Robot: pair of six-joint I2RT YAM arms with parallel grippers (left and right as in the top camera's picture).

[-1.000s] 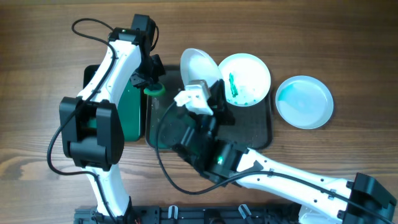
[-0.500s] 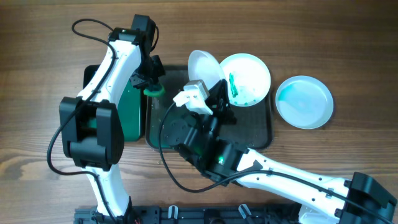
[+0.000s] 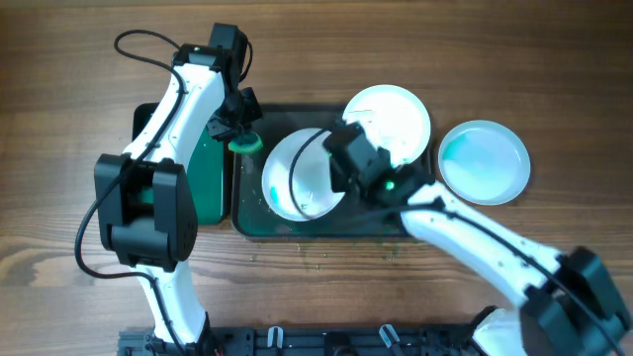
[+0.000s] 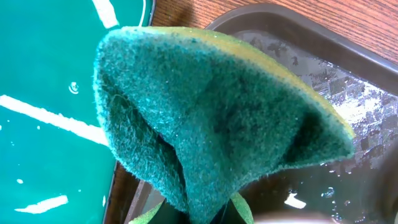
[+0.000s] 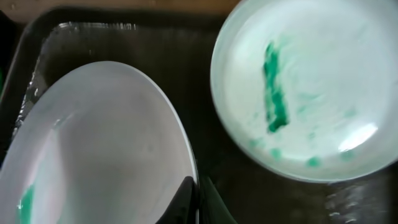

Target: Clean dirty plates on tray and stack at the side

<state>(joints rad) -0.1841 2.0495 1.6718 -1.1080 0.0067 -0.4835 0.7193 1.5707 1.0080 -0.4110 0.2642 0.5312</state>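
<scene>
Wet dark tray [image 3: 287, 117]. Held plate [image 3: 297, 173] sat over tray's left half, apparently tilted, right gripper [image 3: 336, 186] pinching its rim, probably presenting the face for scrubbing. Streaked plate [image 3: 391, 119] lay in tray's far right corner. Teal-tinted plate [image 3: 485, 161] sat off tray's right side. Left gripper [image 3: 241, 133] clamped green sponge [image 4: 211, 118] over tray's left edge.

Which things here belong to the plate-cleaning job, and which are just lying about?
Job: held plate in right gripper; streaked plate; teal-tinted plate beside the tray; sponge in left gripper.
Lying about: small green-lined tray.
</scene>
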